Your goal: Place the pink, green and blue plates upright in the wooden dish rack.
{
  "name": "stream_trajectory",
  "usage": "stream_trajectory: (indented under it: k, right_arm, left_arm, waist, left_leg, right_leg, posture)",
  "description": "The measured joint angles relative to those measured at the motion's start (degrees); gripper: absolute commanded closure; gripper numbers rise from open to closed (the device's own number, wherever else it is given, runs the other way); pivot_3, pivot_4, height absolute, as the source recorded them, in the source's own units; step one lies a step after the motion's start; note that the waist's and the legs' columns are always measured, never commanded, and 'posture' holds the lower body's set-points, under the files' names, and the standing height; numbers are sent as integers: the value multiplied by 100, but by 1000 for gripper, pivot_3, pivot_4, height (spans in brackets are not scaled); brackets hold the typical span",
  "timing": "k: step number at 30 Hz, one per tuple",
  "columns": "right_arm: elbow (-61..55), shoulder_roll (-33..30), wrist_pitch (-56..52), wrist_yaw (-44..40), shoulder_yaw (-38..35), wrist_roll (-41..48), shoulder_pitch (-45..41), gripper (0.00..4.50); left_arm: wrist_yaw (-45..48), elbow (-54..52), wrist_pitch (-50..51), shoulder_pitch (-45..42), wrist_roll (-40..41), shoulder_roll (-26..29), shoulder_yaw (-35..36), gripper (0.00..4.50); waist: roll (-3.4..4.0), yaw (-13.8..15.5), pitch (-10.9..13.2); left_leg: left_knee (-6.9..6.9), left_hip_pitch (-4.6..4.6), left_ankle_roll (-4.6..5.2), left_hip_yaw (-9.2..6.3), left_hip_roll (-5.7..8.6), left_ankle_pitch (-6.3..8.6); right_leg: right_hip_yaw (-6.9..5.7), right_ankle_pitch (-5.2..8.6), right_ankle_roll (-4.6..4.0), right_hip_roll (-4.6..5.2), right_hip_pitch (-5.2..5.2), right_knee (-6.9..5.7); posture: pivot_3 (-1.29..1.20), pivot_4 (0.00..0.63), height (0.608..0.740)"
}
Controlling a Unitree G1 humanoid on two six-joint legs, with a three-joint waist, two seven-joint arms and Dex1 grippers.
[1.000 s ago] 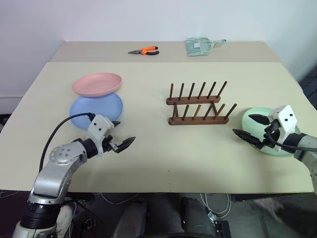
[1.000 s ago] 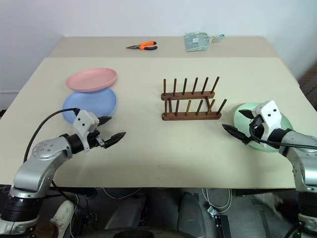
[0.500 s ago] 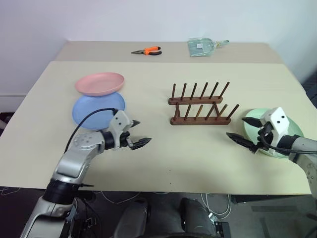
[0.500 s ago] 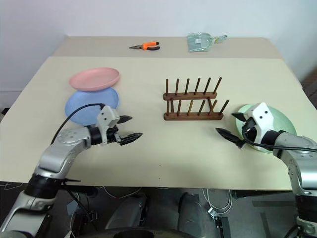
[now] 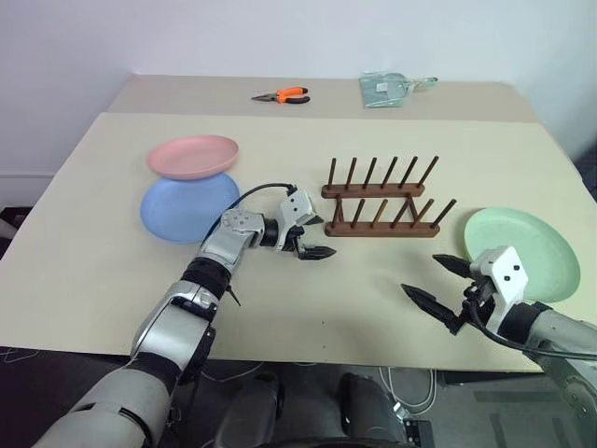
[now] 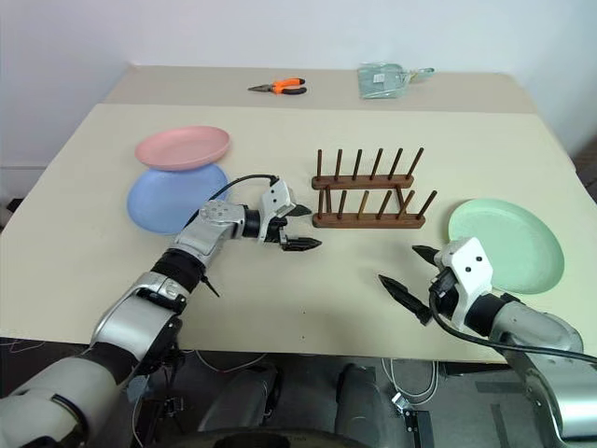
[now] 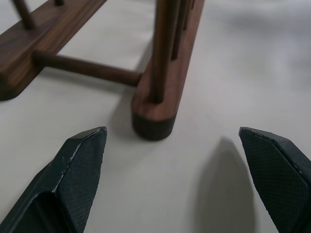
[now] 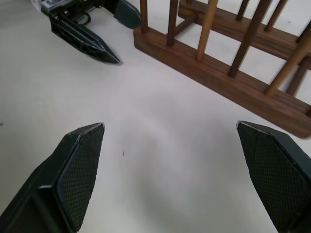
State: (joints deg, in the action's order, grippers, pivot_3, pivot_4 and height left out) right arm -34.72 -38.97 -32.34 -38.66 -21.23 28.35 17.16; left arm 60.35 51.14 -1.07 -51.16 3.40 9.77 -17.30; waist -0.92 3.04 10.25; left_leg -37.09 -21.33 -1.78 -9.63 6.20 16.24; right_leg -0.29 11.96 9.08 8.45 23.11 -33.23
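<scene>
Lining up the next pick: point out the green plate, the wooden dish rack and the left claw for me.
green plate [image 5: 522,239]: left eye view, middle of its flat inside.
wooden dish rack [image 5: 387,229]: left eye view, near base bar, about halfway along.
left claw [image 5: 311,238]: left eye view, gap midway between its two open fingertips.

bare worktop [image 5: 373,280] lies open between the left gripper [image 5: 312,237] and the right gripper [image 5: 437,283]. the wooden dish rack [image 5: 382,201] blocks the way just beyond the left gripper's spread jaws; every slot between its pegs stands free.
</scene>
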Motion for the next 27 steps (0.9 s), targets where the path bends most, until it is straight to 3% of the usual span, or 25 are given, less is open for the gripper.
stream_trajectory:
  k: [5,6,7,13,18,22,24,27]
  right_arm:
    - [-13,-22,1,40,-9,2,52,0]
    - [-12,-34,2,28,-9,2,52,0]
    - [-10,-48,4,2,-8,2,51,0]
    - [16,-226,15,-205,-2,5,39,0]
    - [166,-470,-17,-510,-168,121,97,0]
    - [283,-495,14,-664,-176,108,253,0]
    - [348,-495,34,-685,-187,75,328,0]
    - [382,-505,63,-701,-259,-11,433,847]
  left_arm:
    - [15,289,-447,-76,-194,-57,24,3313]
    - [24,294,-520,-75,-239,-57,21,3730]
    - [31,292,-602,-72,-286,-53,18,3842]
    - [280,-32,-951,157,-417,199,1,3842]
    - [1268,-1366,-695,904,-201,902,-22,3842]
    - [1592,-1845,-254,1038,-140,988,-91,3842]
    - [1498,-1878,-94,1033,-173,913,-122,2779]
    - [1346,-2016,175,1043,-202,879,-169,1416]
  waist:
    - [0,-45,-2]
    - [0,-51,-2]
    - [0,-57,-2]
    - [0,-84,-2]
    - [4,-88,-4]
    - [4,-11,-6]
    - [4,-2,-6]
    - [5,-4,-6]
  left_leg:
    - [0,0,1,-2,-2,0]
    - [1,0,1,-2,-1,0]
    - [1,-1,2,-2,-1,1]
    - [1,2,3,-1,-3,1]
    - [5,3,2,-3,-8,1]
    - [-7,-1,3,-9,-5,0]
    - [-9,1,3,-6,-5,0]
    - [-8,1,3,-7,-5,0]
  right_leg:
    - [0,0,1,0,-1,-1]
    - [0,0,1,0,0,0]
    - [0,0,2,0,1,0]
    - [0,0,2,-2,2,-4]
    - [1,-1,-2,-6,5,-8]
    - [0,0,-3,-3,-3,-7]
    - [1,-1,-3,-1,-5,-7]
    - [0,-1,-3,-2,-2,-11]
  posture:
    - [0,150,740]
    - [0,150,740]
    - [0,150,740]
    - [0,150,740]
    - [0,150,740]
    - [0,150,740]
    - [0,150,740]
    - [0,150,740]
